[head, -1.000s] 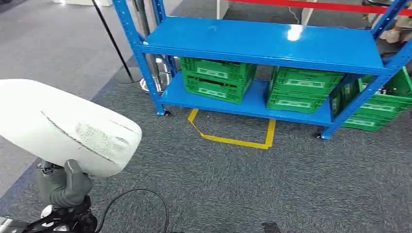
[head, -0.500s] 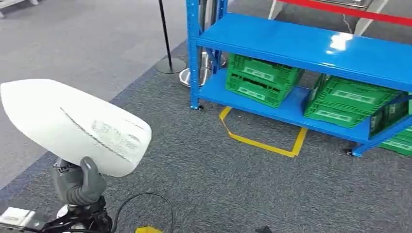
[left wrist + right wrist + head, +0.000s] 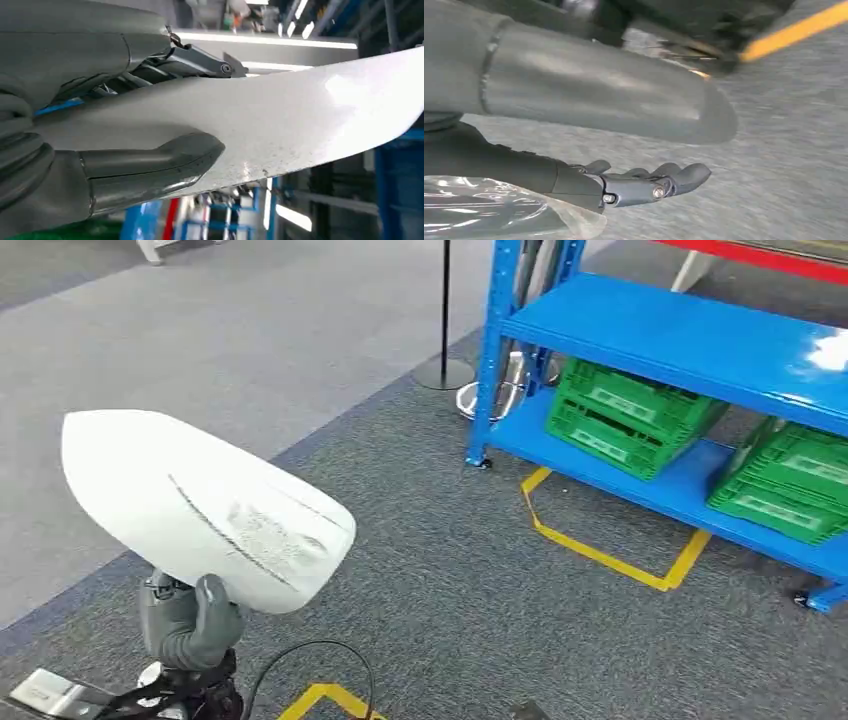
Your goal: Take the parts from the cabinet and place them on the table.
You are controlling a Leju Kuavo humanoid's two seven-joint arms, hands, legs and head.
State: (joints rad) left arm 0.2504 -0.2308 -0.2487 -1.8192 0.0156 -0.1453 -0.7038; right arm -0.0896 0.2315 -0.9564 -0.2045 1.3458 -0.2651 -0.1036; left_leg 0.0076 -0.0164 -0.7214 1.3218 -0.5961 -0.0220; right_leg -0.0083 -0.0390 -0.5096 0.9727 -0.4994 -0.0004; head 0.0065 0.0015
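No legible text, brand or number was found in any view. White label panels were noted on the green slatted plastic crates (image 3: 627, 418) on the lower blue metal shelf (image 3: 690, 485), but their print was too small to be read. A faint grey smudged patch was seen on the white curved shell part (image 3: 200, 505); no characters could be made out.

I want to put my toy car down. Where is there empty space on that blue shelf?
The blue shelf's top board is bare. The lower board is crowded with green crates, with only a narrow strip free between them. The left hand holds the white part.
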